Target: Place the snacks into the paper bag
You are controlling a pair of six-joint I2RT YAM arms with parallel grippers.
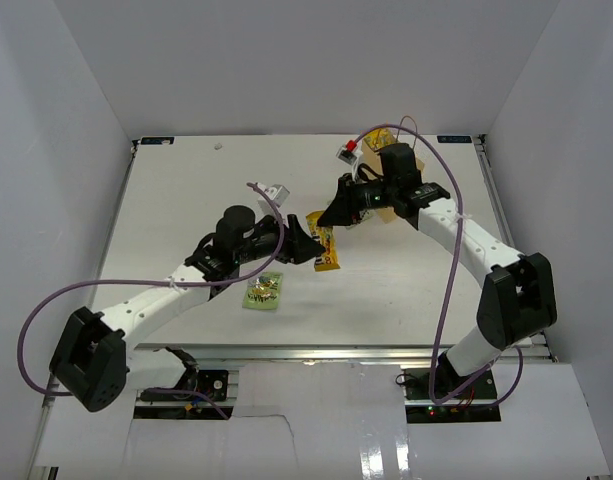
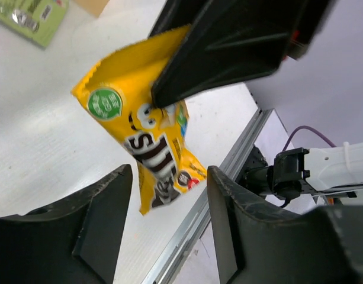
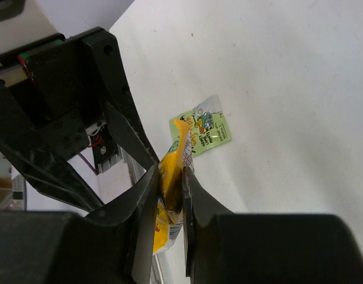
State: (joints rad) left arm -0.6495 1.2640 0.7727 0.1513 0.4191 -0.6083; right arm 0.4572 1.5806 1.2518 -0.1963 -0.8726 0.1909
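Observation:
My right gripper [image 1: 331, 214] is shut on the top of a yellow candy pack [image 1: 328, 256] and holds it hanging above the table. The right wrist view shows both fingers [image 3: 147, 195] pinching the pack [image 3: 171, 155]. My left gripper [image 1: 310, 247] is open just to the pack's left. In the left wrist view its fingers [image 2: 113, 195] stand wide apart, and the pack's lower end [image 2: 160, 171] hangs just beyond their tips. A light-green square pack [image 1: 264, 292] lies flat on the table; it also shows in the right wrist view [image 3: 202, 131]. The paper bag [image 1: 385, 213] is mostly hidden behind my right arm.
Another green packet [image 2: 28, 15] lies beside a tan corner [image 2: 93, 5] at the top left of the left wrist view. A small red and white part [image 1: 350, 152] sits on my right arm. The table's metal front edge [image 2: 219, 183] runs below the pack. White walls enclose the table.

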